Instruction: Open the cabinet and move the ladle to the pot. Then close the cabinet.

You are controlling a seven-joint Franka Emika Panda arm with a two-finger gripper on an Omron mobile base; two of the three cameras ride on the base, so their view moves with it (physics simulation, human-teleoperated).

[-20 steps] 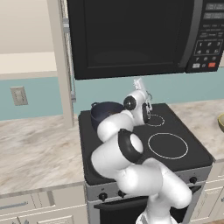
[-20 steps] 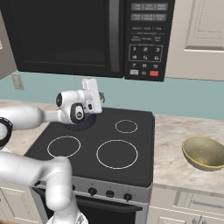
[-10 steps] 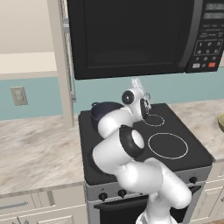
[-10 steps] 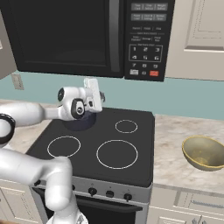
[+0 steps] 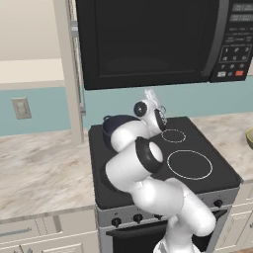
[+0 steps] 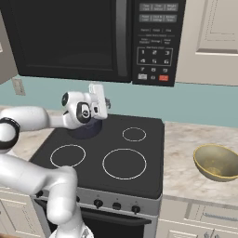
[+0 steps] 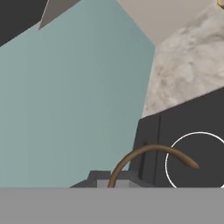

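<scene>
Carrying ladle (image 7: 148,157): your claw (image 6: 98,99) clenched on handle, pot (image 5: 117,127) just below and behind. Cabinet (image 5: 66,69) door open at left. Left: drop ladle, shut cabinet.

Arm stretched forward, elbow bent; tool (image 6: 98,96) raised, jaws apparently closed on something thin.

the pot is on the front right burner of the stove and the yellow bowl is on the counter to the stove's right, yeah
Not quite. The pot sits at the back left of the stove, not the front right; the left base view shows it behind the arm, and the front right burner is bare in the right base view. The yellow bowl is indeed on the counter to the stove's right.
</scene>
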